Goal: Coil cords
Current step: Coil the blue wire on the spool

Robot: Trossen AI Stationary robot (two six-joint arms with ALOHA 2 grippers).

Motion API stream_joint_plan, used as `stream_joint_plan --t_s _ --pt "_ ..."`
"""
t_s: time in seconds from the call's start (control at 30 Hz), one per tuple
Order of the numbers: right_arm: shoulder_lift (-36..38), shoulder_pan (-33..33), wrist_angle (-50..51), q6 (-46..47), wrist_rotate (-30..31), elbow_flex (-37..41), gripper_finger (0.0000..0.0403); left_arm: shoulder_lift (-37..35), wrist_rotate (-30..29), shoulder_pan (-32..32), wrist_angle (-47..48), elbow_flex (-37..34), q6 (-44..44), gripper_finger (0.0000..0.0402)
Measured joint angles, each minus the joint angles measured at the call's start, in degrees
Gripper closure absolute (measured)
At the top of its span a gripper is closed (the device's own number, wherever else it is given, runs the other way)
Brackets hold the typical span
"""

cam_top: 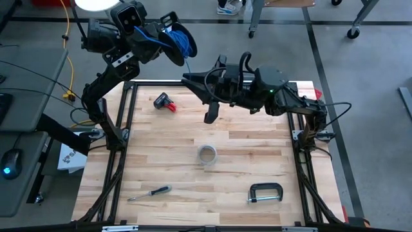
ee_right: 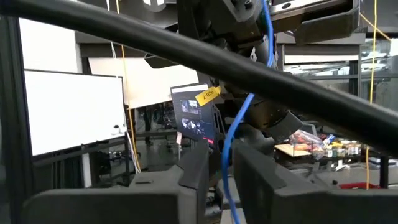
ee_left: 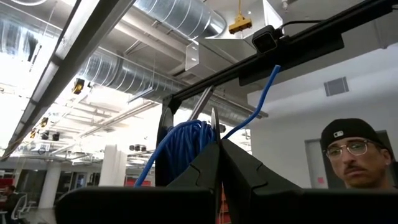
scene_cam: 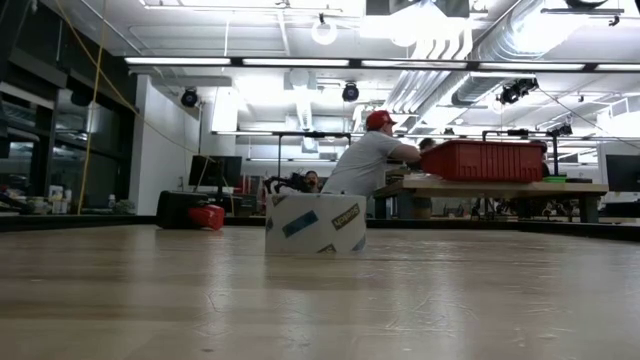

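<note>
A blue cord (cam_top: 185, 40) is wound into a coil of several loops at the tip of my left gripper (cam_top: 168, 37), which is raised beyond the table's far left corner and shut on it. One strand (cam_top: 187, 63) hangs from the coil toward my right gripper (cam_top: 190, 78), which reaches across the far edge. In the right wrist view the strand (ee_right: 227, 155) runs between the right fingers, which stand close on either side with a narrow gap left. A free end (ee_left: 268, 84) sticks out past the left fingertips. My left gripper holds the blue cord's coil (ee_left: 184, 144), high and clear of the table. Its shut fingers (ee_left: 208, 163) stand in front of the loops, so how many strands they pinch does not show. One strand (ee_left: 241, 126) comes out beside the fingertips.
On the wooden table lie a tape roll (cam_top: 206, 154), a red and black tool (cam_top: 165, 102), a screwdriver (cam_top: 149, 192) and a C-clamp (cam_top: 265, 192). A yellow cable (cam_top: 66, 38) hangs off the left side. A person (scene_cam: 368, 160) sits in the room behind, and another (ee_left: 354, 155) stands near.
</note>
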State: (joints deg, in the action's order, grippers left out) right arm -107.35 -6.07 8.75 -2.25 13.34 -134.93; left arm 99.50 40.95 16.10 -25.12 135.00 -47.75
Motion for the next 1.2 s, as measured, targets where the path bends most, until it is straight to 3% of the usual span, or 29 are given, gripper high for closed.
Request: stream_joint_plan --t_s 0.23,0.6,0.9,1.2 --pt "0.0 -1.1 0.5 -2.6 2.7 0.0 0.0394 0.0 0.0 0.0 0.0 0.0 0.0 0.0397" --pt "1.9 -5.4 6.5 -6.8 8.3 0.0 0.0402 -2.6 0.1 5.3 1.9 0.0 2.0 0.0397" --pt "4.3 -7.9 9.0 -6.8 11.5 0.0 0.0402 -6.7 0.5 10.7 17.2 0.0 5.3 0.0397" --pt "5.0 -8.3 9.6 -7.2 11.8 0.0 0.0403 -9.9 1.3 12.1 41.3 0.0 3.5 0.0397"
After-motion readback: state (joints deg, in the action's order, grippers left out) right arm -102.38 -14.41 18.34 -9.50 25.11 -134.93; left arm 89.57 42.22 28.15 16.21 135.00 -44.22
